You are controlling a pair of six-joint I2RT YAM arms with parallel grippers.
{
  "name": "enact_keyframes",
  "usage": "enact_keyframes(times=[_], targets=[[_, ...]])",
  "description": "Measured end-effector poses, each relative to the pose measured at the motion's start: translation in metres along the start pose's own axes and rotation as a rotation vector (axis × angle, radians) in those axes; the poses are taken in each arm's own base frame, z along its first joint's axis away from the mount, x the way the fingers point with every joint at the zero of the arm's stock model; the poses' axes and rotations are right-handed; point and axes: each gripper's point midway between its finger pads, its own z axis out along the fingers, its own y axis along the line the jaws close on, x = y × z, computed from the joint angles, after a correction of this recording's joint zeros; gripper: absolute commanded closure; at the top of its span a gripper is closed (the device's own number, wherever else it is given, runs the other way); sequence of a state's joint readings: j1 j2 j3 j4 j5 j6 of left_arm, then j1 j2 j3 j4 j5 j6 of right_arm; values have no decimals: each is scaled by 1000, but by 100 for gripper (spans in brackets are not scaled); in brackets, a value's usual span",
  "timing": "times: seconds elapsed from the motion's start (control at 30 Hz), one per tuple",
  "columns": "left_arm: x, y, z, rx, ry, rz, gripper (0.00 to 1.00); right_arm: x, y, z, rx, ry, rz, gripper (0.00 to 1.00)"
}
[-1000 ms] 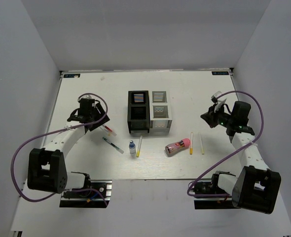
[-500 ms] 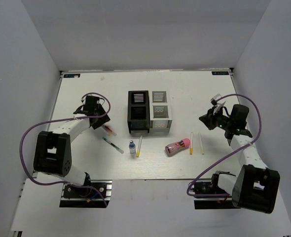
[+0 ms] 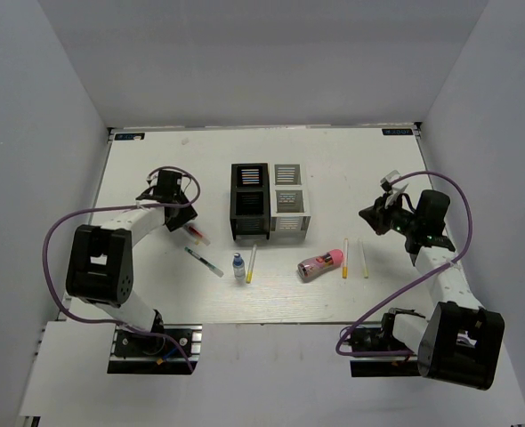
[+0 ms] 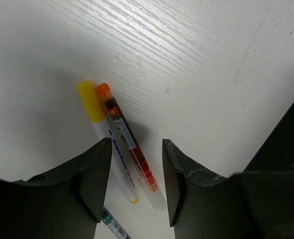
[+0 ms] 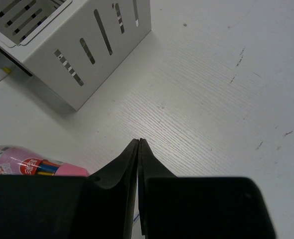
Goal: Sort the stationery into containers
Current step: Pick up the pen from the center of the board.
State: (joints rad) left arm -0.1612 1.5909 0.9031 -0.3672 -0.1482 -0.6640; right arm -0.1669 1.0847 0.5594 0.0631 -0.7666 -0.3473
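Stationery lies loose on the white worktop in the overhead view. The black organiser and the white organiser stand side by side, touching, at the middle. Just in front of them lie a white bottle with blue cap and a yellow pen. Further right are the pink cylinder, a second yellow pen and a thin white pen. A green-marked pen lies to the left. The left tool is low over a pair of pens left of the black organiser. The right tool hangs right of the white organiser.

From the left wrist, the left tool has its jaws partly apart and grips nothing. An orange-capped pen lies on the worktop between them, with a yellow-capped pen just beside it, close along one finger.

From the right wrist, the right tool has its jaws pressed together, empty, above bare worktop. The white organiser sits upper left and the pink cylinder lower left.
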Motion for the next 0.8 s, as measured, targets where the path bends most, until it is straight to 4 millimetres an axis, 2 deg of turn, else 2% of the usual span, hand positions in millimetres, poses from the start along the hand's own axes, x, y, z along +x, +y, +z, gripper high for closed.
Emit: enact_keyframes(times=[0.23, 0.4, 0.8], targets=[[-1, -2, 8, -18, 18, 1, 47, 0, 0, 0, 0, 0, 0, 92], [7, 0, 18, -46, 58, 13, 47, 0, 0, 0, 0, -1, -1, 92], [4, -1, 21, -116, 124, 54, 46, -4, -1, 0, 5, -13, -14, 92]])
